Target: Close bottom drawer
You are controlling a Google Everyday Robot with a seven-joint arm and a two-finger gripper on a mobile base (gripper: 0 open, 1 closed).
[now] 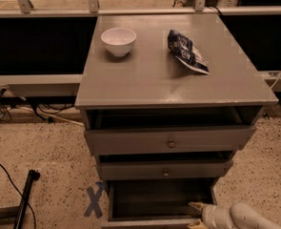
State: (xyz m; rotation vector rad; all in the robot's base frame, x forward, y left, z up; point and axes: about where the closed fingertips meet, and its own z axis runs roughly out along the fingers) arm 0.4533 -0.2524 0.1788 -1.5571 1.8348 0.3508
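The grey cabinet (178, 87) has three drawers, all pulled out. The bottom drawer (159, 199) is open the farthest, showing its dark interior; its front panel (149, 222) lies at the frame's lower edge and its knob is out of view. My gripper (195, 214), on a white arm (245, 217) coming from the lower right, sits at the drawer's front right corner, with one fingertip (195, 206) over the interior and another near the front panel.
A white bowl (118, 41) and a dark snack bag (187, 51) lie on the cabinet top. The top drawer front (171, 140) and middle drawer front (165, 170) each have a knob. A blue X (95, 200) marks the floor; a black pole (25, 199) lies left.
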